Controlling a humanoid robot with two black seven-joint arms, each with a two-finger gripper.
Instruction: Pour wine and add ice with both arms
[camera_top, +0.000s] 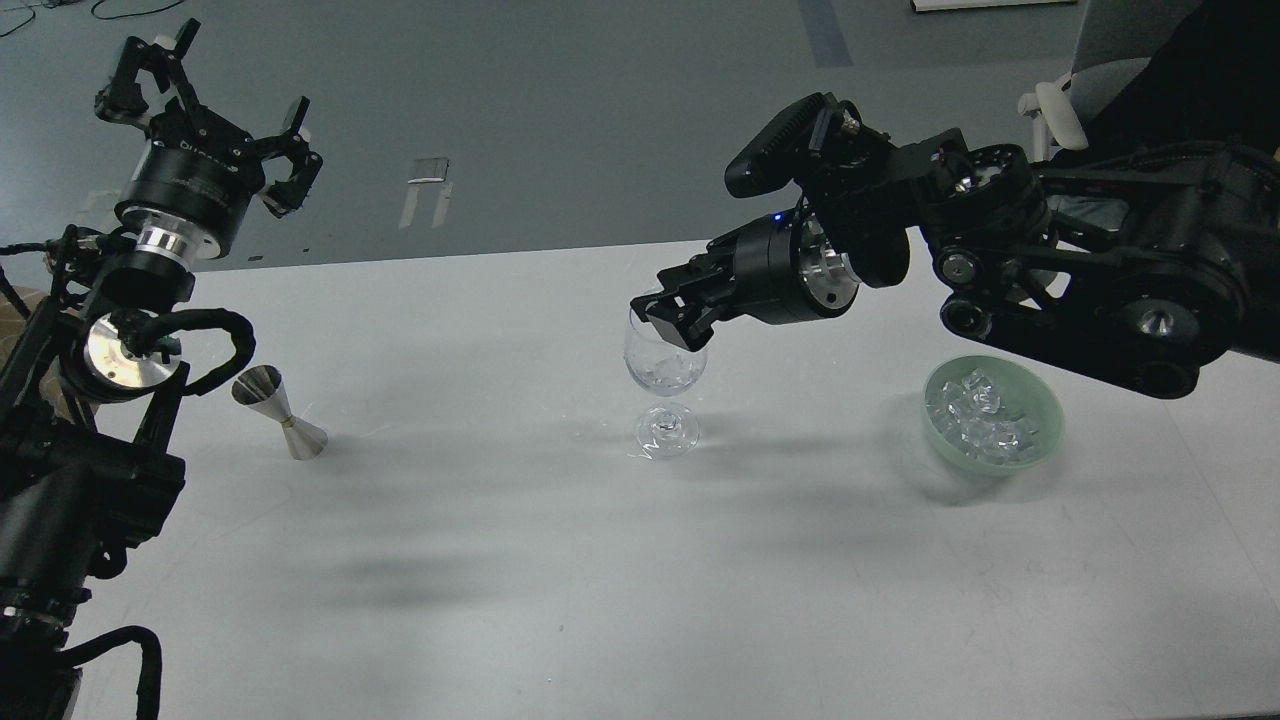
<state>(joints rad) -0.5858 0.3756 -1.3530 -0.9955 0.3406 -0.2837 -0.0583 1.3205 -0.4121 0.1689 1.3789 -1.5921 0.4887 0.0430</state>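
Closest up, 1 steel jigger (280, 412) at 9 o'clock, 1 wine glass (664, 375) center, 1 ice bowl (993, 412) at 3. Left gripper (215, 105) spread wide, empty; right gripper (672, 315) over glass, grip unclear.

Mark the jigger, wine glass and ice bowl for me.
jigger (280, 413): head view, on its narrow metal waist.
wine glass (664, 372): head view, on the clear bowl below the right claw.
ice bowl (1040, 440): head view, on the green rim at right.
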